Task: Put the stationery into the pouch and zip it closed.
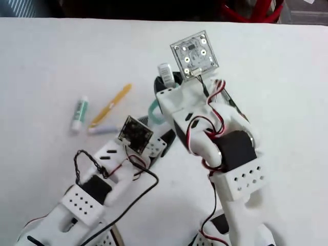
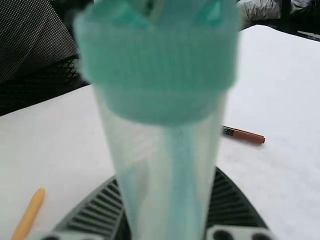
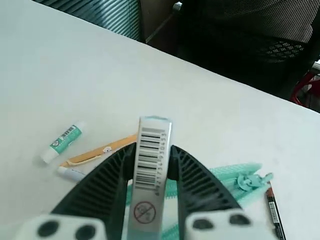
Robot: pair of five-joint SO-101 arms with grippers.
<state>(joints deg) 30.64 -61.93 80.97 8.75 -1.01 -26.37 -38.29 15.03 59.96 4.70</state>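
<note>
The pouch [image 2: 165, 150], clear with a teal zip band, is held by my left gripper [image 2: 167, 231], which is shut on it. In the high view a teal bit of the pouch [image 1: 153, 114] shows between the two arms, beside the left gripper [image 1: 155, 142]. My right gripper [image 3: 150, 172] is shut on a flat white barcoded stick [image 3: 149, 160], held above the pouch's zip [image 3: 240, 177]; from above, the right gripper [image 1: 165, 78] and the stick [image 1: 164, 69] sit mid-table. A glue stick [image 1: 79, 114], an orange pen [image 1: 110, 106] and a pale pen [image 1: 102, 129] lie to the left.
A brown pen [image 2: 243, 135] lies on the white table beyond the pouch, and the brown pen [image 3: 274, 210] is close to the zip pull. Cables hang off both arms. A dark mesh chair [image 3: 250, 35] stands past the table's far edge.
</note>
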